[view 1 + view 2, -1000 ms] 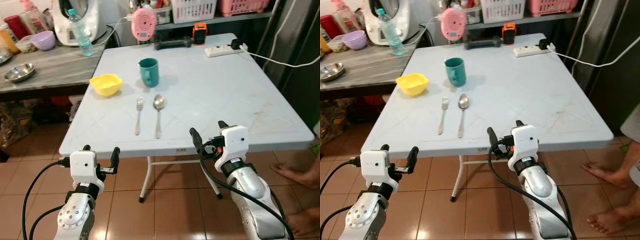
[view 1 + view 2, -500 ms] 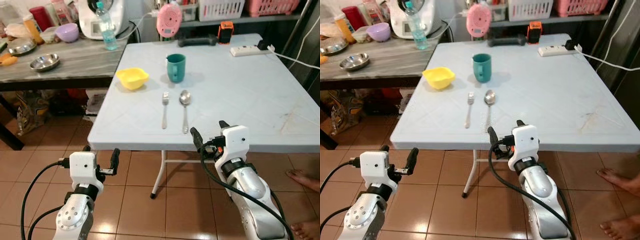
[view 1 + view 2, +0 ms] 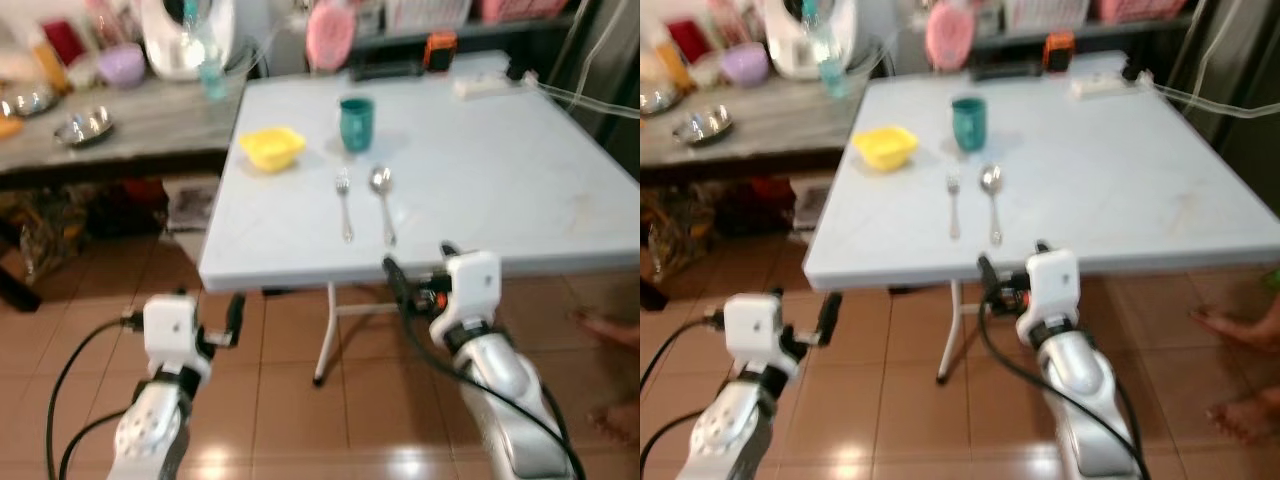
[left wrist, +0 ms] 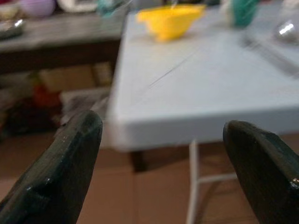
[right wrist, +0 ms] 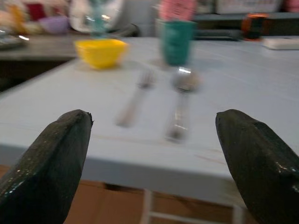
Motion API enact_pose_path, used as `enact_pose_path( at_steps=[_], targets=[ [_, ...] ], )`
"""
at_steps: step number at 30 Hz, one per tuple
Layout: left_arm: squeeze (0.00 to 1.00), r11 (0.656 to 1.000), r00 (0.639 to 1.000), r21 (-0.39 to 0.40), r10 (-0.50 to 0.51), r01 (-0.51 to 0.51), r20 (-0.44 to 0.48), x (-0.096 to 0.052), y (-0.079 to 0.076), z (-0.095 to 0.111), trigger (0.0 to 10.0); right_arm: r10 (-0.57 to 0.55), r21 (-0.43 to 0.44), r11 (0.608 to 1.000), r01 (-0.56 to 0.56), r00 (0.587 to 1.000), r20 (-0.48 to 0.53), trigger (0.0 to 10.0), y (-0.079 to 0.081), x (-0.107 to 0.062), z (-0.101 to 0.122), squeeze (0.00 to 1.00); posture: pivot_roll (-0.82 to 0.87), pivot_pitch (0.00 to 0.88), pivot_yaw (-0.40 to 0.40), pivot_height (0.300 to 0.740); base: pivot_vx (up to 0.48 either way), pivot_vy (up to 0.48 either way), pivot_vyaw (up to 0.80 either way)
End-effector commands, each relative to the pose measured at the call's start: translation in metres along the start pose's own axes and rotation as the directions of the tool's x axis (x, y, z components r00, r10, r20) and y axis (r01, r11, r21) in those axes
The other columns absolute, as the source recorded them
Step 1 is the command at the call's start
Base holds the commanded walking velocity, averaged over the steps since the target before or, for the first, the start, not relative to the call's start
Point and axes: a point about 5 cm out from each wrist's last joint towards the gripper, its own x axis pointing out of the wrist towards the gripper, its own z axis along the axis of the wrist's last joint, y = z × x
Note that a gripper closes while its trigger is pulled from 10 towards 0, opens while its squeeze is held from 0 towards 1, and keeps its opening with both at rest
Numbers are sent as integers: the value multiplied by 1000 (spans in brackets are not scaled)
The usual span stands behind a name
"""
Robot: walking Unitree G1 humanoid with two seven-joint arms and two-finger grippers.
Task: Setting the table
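Fork [image 3: 344, 200]: lies flat on the table, near its front edge toward the left side, handle pointing at that edge.
Spoon [image 3: 382, 196]: lies just beside the fork on its right, parallel to it, bowl end away from the front edge.
Green cup [image 3: 355, 123]: stands upright behind the fork and spoon, further in from the front edge.
Yellow bowl [image 3: 271, 148]: sits close to the table's left edge, left of the green cup and apart from it.
Table [image 3: 520, 190]: pale blue-grey top on thin white legs, over a brown tiled floor [image 3: 280, 400].
Right gripper [image 5: 154, 154]: fingers spread wide, nothing between them, held in the air just before the table's front edge; it faces the fork and spoon.
Left gripper [image 4: 163, 158]: fingers wide apart and holding nothing, held low in front of the table's front left corner, touching nothing.
Power strip [image 3: 490, 85]: white, at the table's far right corner.
Side counter [image 3: 130, 110]: grey, left of the table, carrying a purple bowl [image 3: 122, 66], a steel bowl [image 3: 85, 126] and a plastic bottle [image 3: 210, 60].
Person: a bare foot [image 3: 1240, 418] rests on the tiles to the right of the table.
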Motion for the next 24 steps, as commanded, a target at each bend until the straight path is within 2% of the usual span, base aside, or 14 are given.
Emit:
enact_pose_path(
  at_steps=[1,24],
  targets=[
    [0,1000,1000,2,10,-10,7,0,2,2,10000,8,-6,1000,-8,1000,11,10000,1,0,3,0,-180,103,139,740,0,266,0],
    [0,998,998,-12,-56,56,35,0,-5,7,10000,9,-14,1000,-9,1000,13,10000,0,0,4,0,-184,100,140,740,22,11,0]
  ],
)
